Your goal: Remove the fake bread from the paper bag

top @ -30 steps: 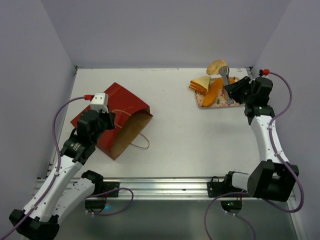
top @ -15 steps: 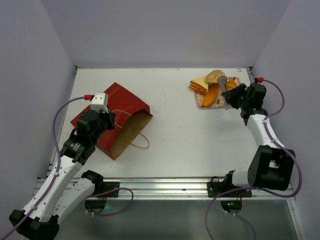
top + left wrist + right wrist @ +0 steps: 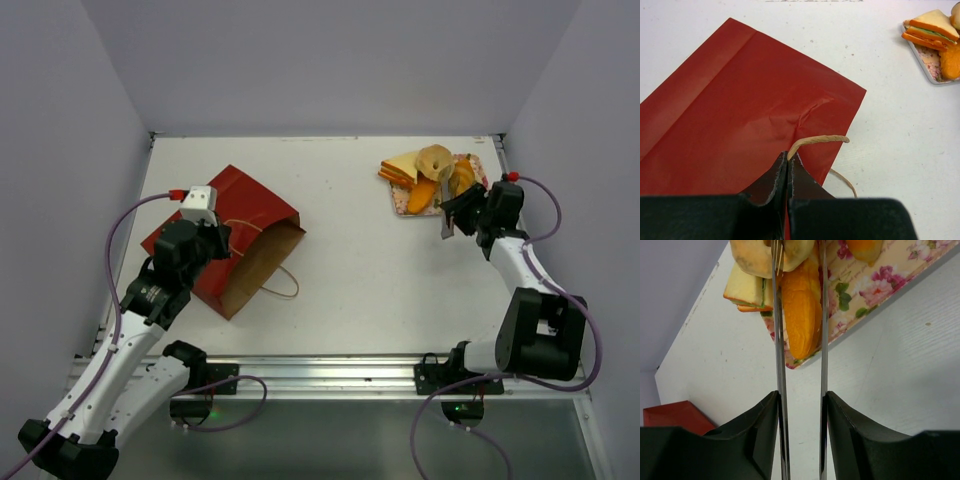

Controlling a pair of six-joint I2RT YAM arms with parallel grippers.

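Note:
The red paper bag [image 3: 240, 212] lies flat at the left, its brown mouth facing right. My left gripper [image 3: 222, 240] is shut on one tan loop handle [image 3: 817, 139] above the bag [image 3: 740, 110]. My right gripper [image 3: 462, 205] grips metal tongs [image 3: 780, 365], whose two arms press against the inner faces of its fingers. The tong tips reach a pale fake bread roll [image 3: 434, 158] that rests on the other food on the flowered tray [image 3: 880, 285]. In the right wrist view the roll [image 3: 752, 255] sits at the left tong arm, with the arms parted.
On the tray [image 3: 401, 208] lie a sandwich [image 3: 400, 167], a long orange loaf [image 3: 422, 195] and a small orange piece [image 3: 462, 178]. The second bag handle [image 3: 285, 290] trails on the white table. Grey walls close the left, back and right sides.
My right arm brought the roll in the tongs from behind the tray down onto the pile and drew back toward me. The tong arms have spread. The left arm has not moved.

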